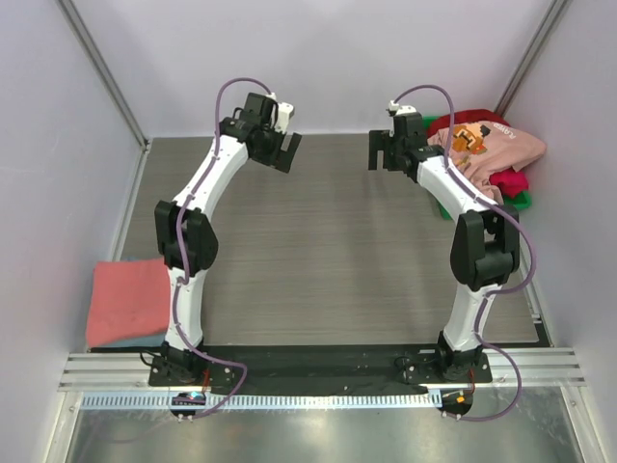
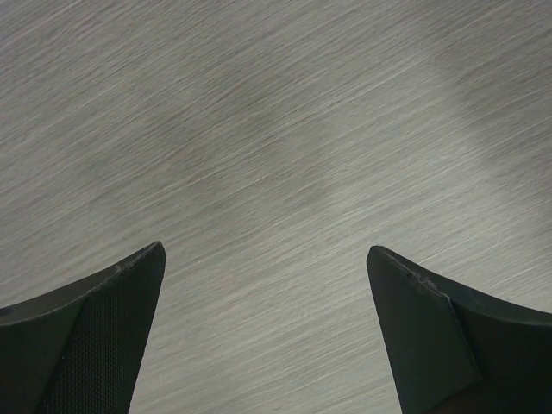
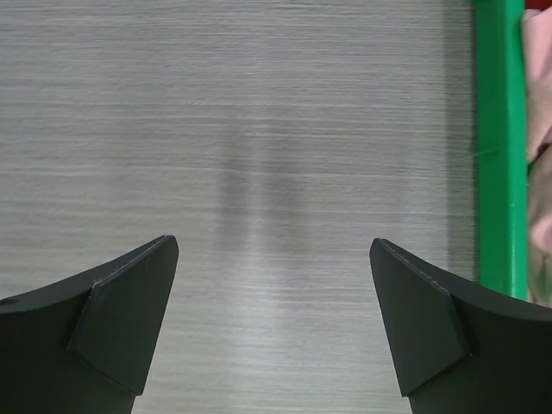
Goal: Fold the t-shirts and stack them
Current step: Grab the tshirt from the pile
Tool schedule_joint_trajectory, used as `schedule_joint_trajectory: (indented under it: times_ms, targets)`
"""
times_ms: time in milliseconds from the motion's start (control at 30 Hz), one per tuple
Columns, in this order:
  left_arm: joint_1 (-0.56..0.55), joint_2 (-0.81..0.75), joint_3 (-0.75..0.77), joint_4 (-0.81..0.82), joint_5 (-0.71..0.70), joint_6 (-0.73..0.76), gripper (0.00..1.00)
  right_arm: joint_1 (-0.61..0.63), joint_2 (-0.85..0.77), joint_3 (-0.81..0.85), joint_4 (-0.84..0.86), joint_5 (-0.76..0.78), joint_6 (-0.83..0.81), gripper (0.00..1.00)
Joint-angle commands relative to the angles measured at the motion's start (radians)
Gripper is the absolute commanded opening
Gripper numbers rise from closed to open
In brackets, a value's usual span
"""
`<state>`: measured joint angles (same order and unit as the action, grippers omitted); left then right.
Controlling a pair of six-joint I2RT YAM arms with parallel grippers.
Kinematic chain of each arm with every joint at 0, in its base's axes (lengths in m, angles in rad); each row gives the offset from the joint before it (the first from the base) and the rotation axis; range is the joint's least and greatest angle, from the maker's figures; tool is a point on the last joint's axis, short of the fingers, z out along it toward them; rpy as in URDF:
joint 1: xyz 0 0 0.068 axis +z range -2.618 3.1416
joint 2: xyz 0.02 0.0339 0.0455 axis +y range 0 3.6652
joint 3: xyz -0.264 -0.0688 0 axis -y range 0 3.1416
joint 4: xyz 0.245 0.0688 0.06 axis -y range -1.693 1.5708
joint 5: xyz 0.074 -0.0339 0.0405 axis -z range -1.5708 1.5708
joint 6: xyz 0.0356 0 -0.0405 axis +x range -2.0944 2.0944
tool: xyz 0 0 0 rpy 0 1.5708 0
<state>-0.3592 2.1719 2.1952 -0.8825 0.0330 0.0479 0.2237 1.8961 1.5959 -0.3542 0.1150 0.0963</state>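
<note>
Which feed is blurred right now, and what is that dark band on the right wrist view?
Left wrist: table grain crisp, running diagonally, fingers sharp. Right wrist: grain blurred sideways; the upright dark band looks like a soft shadow; green bin rim sharp. Top external: even light, no glare.

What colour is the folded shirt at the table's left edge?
Coral-red. The folded cloth t-shirt shows best in the top external view.
</note>
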Motion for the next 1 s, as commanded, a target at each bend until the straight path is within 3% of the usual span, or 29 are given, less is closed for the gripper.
schedule_joint_trajectory:
  times_ms: [0, 100, 167, 400, 567, 800, 967]
  targets:
    - [0.005, 0.008, 0.072, 0.001, 0.076, 0.044, 1.0, -0.007, 0.014, 0.074, 0.024, 0.107, -0.007, 1.0]
    - [0.005, 0.022, 0.086, -0.009, 0.084, 0.073, 1.0, -0.05, 0.021, 0.122, 0.015, 0.082, -0.047, 1.0]
    - [0.003, 0.034, 0.095, -0.024, 0.07, 0.079, 1.0, -0.092, 0.037, 0.177, -0.015, -0.024, -0.066, 1.0]
    - [-0.02, 0.009, 0.037, -0.061, 0.007, 0.124, 1.0, -0.3, 0.142, 0.403, -0.129, -0.045, -0.136, 1.0]
    - [-0.018, 0.009, 0.037, -0.116, 0.018, 0.151, 0.97, -0.398, 0.175, 0.5, -0.177, 0.003, -0.21, 0.91]
    - [-0.018, 0.022, 0.024, -0.144, 0.039, 0.158, 0.81, -0.481, 0.187, 0.479, -0.177, 0.009, -0.262, 0.75]
    - [-0.02, 0.039, 0.028, -0.139, 0.027, 0.155, 0.81, -0.497, 0.247, 0.564, -0.202, 0.084, -0.282, 0.67]
